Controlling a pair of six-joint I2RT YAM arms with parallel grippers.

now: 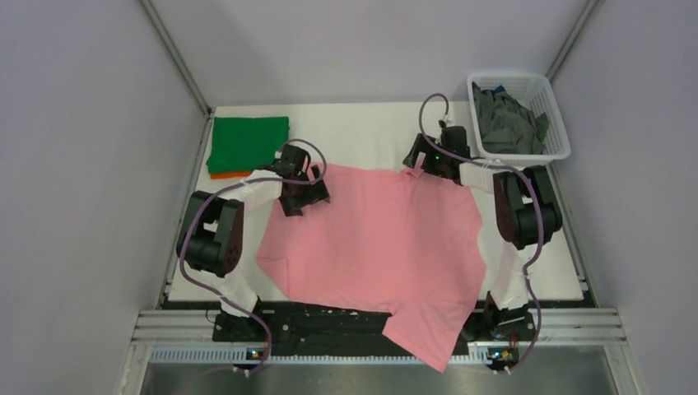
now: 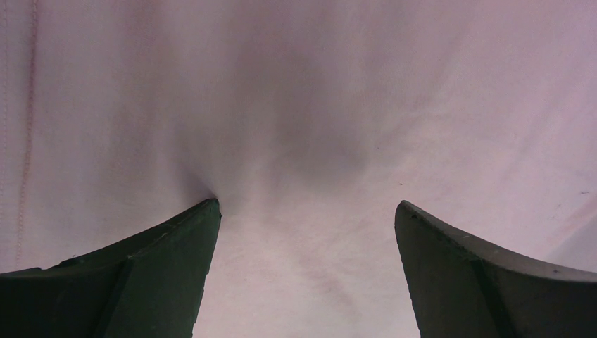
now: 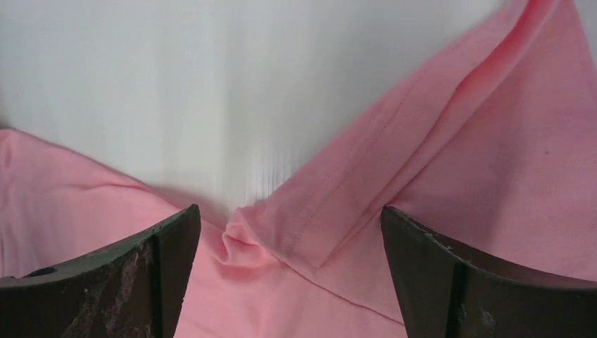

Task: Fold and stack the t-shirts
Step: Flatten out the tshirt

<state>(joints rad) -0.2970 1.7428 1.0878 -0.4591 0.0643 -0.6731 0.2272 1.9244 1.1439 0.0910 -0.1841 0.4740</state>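
Pink t-shirt point(image 1: 379, 239) sits spread, unfolded, under both wide-open empty jaws, a hemmed edge between the right pair; green t-shirt point(image 1: 249, 141) already stacked past the left pair, grey ones point(image 1: 506, 119) waiting in the basket point(image 1: 518, 156).

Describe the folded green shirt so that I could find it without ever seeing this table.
On the white table, look to the far left corner. A neatly folded green t-shirt lies there on an orange t-shirt, of which only a thin edge shows. Nothing else is green: the pink t-shirt lies spread out mid-table, the grey shirts sit in the basket.
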